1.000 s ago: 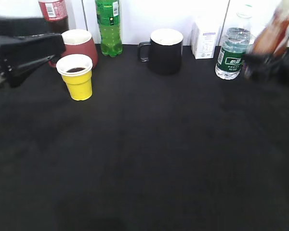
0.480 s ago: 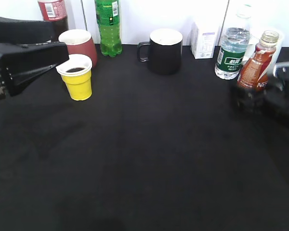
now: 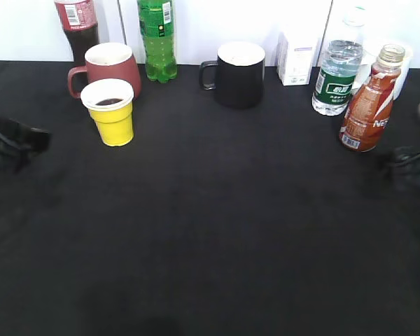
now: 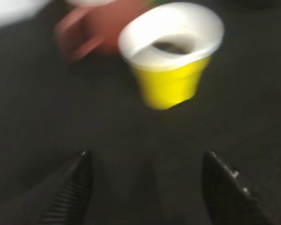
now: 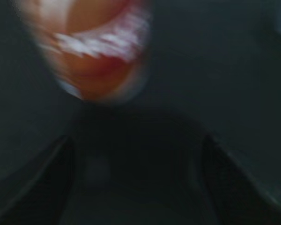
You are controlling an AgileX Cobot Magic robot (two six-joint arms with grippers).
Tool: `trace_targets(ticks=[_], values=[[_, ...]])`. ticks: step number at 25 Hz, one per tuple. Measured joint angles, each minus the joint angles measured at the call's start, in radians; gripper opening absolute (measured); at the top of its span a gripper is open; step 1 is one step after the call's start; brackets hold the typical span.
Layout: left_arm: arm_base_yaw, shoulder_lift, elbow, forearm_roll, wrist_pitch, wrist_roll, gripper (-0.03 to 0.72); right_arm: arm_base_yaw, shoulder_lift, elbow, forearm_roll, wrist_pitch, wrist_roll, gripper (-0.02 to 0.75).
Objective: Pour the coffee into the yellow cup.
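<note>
The yellow cup (image 3: 113, 112) stands at the back left of the black table with dark coffee in it; it also shows in the left wrist view (image 4: 171, 61). The coffee bottle (image 3: 366, 101) stands upright at the right; it is a blur in the right wrist view (image 5: 93, 51). My left gripper (image 3: 17, 143) is open and empty, low at the left edge, short of the cup (image 4: 145, 161). My right gripper (image 3: 409, 168) is open and empty, to the right of and nearer than the bottle (image 5: 138, 150).
A maroon mug (image 3: 112, 66) stands just behind the cup, with a cola bottle (image 3: 77, 21) and a green bottle (image 3: 158, 38) by the wall. A black mug (image 3: 238, 73), a white carton (image 3: 297, 59) and a green-labelled water bottle (image 3: 337, 77) line the back.
The right gripper set the coffee bottle upright on the table, let go and drew back to the right. The left gripper pulled away from the yellow cup, down toward the left edge.
</note>
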Motion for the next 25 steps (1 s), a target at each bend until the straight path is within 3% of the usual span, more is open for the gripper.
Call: trace_targets(ticks=[3, 6, 10, 13, 20, 23, 25], values=[[-0.005, 0.0, -0.052, -0.419, 0.177, -0.004, 0.55, 0.0, -0.098, -0.115, 0.067, 0.43, 0.011, 0.629], [-0.007, -0.011, -0.094, -0.585, 0.366, -0.001, 0.545, 0.0, -0.179, -0.253, 0.204, 0.769, 0.013, 0.594], [-0.053, -0.133, -0.202, -0.796, 0.648, 0.334, 0.419, 0.0, -0.354, -0.327, 0.326, 0.979, -0.049, 0.585], [-0.057, -0.298, -0.231, -0.845, 0.812, 0.623, 0.335, 0.0, -0.555, -0.327, 0.439, 1.137, -0.131, 0.585], [-0.065, -0.768, -0.233, -0.861, 1.026, 0.671, 0.31, 0.0, -1.183, -0.212, 0.419, 1.404, -0.18, 0.581], [-0.072, -0.898, -0.159, -0.989, 1.034, 0.829, 0.309, 0.0, -1.403, -0.129, 0.342, 1.475, -0.181, 0.581], [-0.073, -1.019, -0.094, -1.015, 1.052, 0.907, 0.309, 0.0, -1.475, -0.053, 0.31, 1.477, -0.181, 0.581]])
